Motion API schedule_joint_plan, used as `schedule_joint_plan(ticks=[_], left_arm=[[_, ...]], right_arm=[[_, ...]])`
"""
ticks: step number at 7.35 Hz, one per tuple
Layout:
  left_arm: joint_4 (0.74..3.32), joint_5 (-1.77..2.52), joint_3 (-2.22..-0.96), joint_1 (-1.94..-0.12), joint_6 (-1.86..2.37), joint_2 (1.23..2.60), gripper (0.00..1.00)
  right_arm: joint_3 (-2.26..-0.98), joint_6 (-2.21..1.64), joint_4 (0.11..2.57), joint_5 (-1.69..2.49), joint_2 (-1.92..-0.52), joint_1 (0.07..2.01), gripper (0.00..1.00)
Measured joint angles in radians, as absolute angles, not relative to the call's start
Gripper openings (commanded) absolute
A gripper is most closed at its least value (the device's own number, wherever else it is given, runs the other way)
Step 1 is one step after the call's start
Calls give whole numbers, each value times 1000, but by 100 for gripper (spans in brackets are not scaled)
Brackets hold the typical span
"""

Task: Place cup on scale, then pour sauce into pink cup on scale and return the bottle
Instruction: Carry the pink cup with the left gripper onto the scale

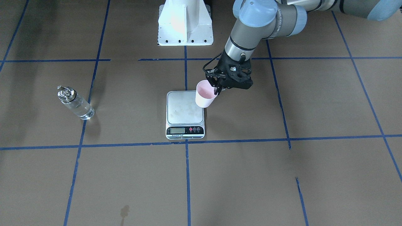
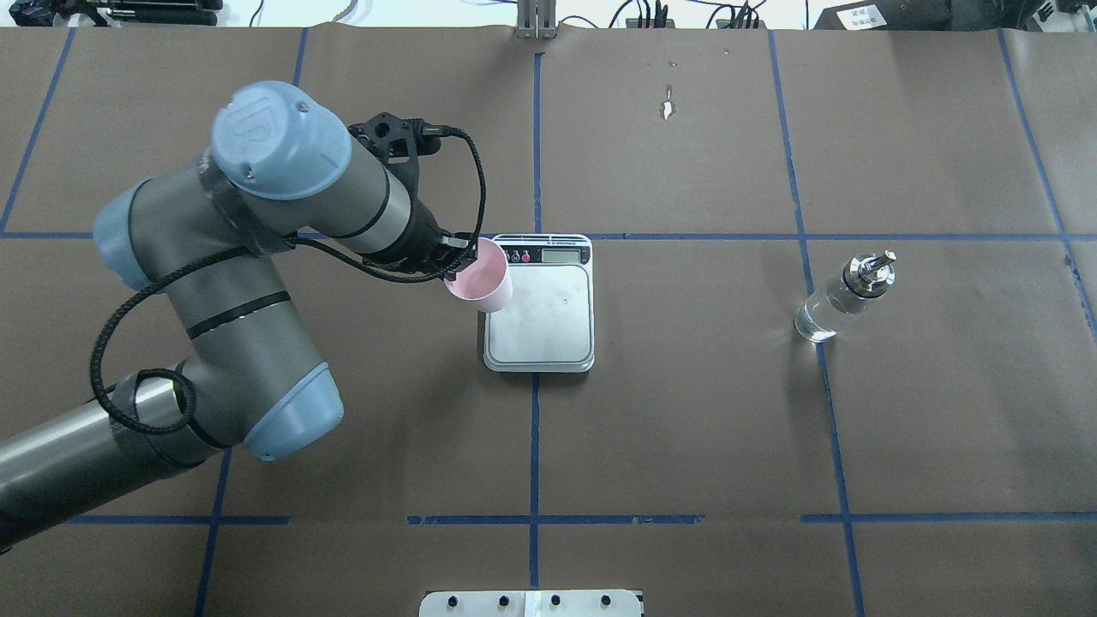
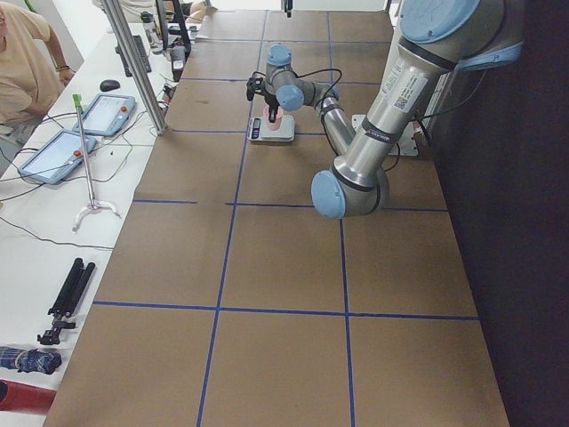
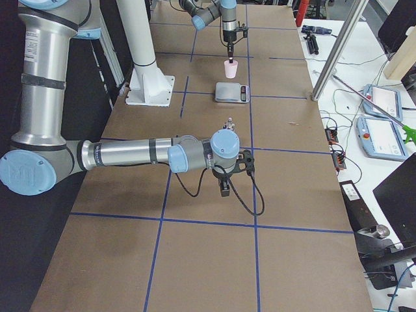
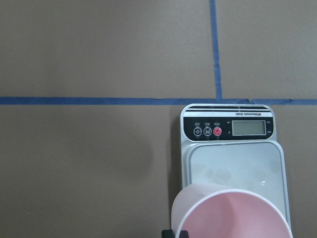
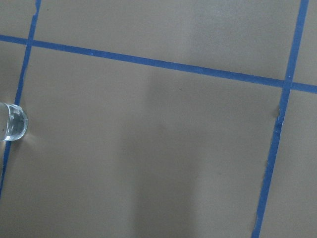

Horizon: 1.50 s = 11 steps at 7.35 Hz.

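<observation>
L gripper is clamped on the pink cup, pinching its rim on the side away from the scale; one finger looks to dip inside the rim. The cup is upright, mouth up, and sits over the scale's edge on the robot's left. In the L wrist cam it covers a corner of the steel platform at the end away from the display. It looks lifted a bit, but I can't tell for sure whether its base touches the platform. The inside of the cup looks dry and pink.

The bottle stands on its base well apart from the scale, on the robot's right, on a blue tape line with its silver cap on top. Nothing is touching it.

R gripper hangs over the table, further to the robot's right of the scale than the bottle and pointing down. It shows only in the side cam, and it's open. The R wrist cam catches just the bottle's base at its left edge.
</observation>
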<state>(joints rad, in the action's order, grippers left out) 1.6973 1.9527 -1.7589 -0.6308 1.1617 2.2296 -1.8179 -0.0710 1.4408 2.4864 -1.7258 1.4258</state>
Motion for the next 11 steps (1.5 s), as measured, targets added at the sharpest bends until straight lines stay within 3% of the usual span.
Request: schedule_joint_plan(ticks=[6,11], left_arm=[[1623,1879,-1550,-603,1156,2421,0],[1575,1882,-1540,-586,1156,2432,0]], right_arm=[[-1815,-69,1440,2497,-1727,1425,100],[-1812,-66,1440,2497,-1727,1425,100]])
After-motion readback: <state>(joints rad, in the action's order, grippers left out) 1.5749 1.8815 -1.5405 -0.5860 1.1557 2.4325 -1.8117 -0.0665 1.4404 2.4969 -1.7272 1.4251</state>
